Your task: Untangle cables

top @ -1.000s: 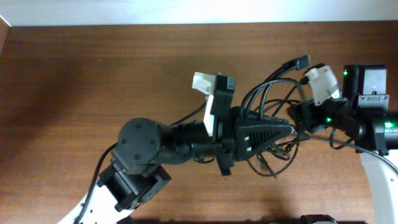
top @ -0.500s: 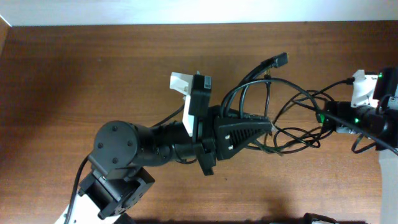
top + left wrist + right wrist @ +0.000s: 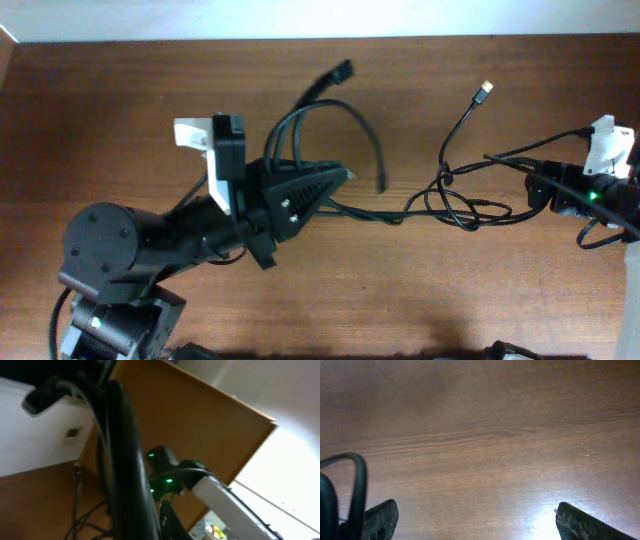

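Note:
The cables point(image 3: 455, 200) are thin black cords strung across the middle of the table. My left gripper point(image 3: 338, 180) is shut on them near their left end. From its tip a loop rises to a black plug point(image 3: 341, 71), and a short end point(image 3: 381, 184) hangs down. A strand runs right to a loose knot, from which a gold-tipped plug point(image 3: 486, 89) sticks up. At the far right my right gripper point(image 3: 533, 190) stands open beside the knot. In its wrist view only bare wood lies between its fingers point(image 3: 379, 519). The left wrist view shows the cords point(image 3: 125, 460) as a close blur.
The wooden table point(image 3: 120, 100) ends at a white wall along the back. A black cord loop point(image 3: 355, 480) shows at the left edge of the right wrist view, outside the fingers. My right arm's green lights point(image 3: 167, 481) appear in the left wrist view.
My left gripper has pulled left with the cables, stretching the bundle out. My right gripper has opened wide and drawn back to the right edge. The gold-tipped plug now lies apart.

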Robot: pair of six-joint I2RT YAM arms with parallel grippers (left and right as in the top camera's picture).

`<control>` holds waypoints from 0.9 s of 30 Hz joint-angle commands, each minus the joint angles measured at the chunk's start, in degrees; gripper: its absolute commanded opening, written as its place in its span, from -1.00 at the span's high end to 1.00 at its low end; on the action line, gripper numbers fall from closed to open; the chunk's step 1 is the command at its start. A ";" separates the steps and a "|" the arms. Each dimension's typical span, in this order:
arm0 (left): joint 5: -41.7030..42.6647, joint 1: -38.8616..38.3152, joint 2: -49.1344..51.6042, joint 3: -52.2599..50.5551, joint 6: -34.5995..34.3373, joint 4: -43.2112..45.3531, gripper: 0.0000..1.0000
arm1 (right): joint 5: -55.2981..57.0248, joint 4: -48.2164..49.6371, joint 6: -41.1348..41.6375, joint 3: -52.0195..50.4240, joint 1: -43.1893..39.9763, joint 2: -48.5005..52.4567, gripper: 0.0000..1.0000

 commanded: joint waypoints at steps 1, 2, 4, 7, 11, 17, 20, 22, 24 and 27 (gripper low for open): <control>-0.31 4.90 -0.96 1.16 2.21 -3.43 1.00 | -4.09 -0.44 0.66 0.72 -0.70 0.46 -0.98; -0.33 6.64 -0.63 1.16 2.21 -5.51 1.00 | -10.47 -1.29 -1.33 0.72 -0.57 0.46 -0.98; -0.39 7.04 -0.39 1.16 2.27 -6.23 1.00 | -17.53 -2.16 -3.19 0.72 -0.52 0.46 -0.98; -0.46 7.04 0.26 1.16 2.40 -7.02 1.00 | -29.97 -4.37 -8.20 0.72 -0.52 0.46 -0.98; -0.24 6.97 1.29 1.16 2.40 -7.23 1.00 | -46.01 -8.57 -20.04 0.72 -0.52 0.46 -0.98; -0.50 6.97 2.51 1.16 5.42 -10.43 1.00 | -55.56 -9.40 -23.02 0.72 -0.52 0.46 -0.98; -0.48 6.97 3.52 1.16 5.42 -10.78 1.00 | -57.42 -9.44 -22.95 0.72 -0.52 0.46 -0.98; -0.48 6.97 4.20 1.16 5.42 -10.78 1.00 | -57.42 -10.16 -22.97 0.72 -0.52 0.44 -0.98; -0.44 6.97 5.18 1.16 5.42 -10.78 1.00 | -57.75 -10.71 -22.97 0.72 -0.52 0.42 -0.98; -0.44 6.97 5.79 1.16 5.42 -10.75 1.00 | -59.12 -10.69 -22.97 0.72 -0.52 0.39 -0.98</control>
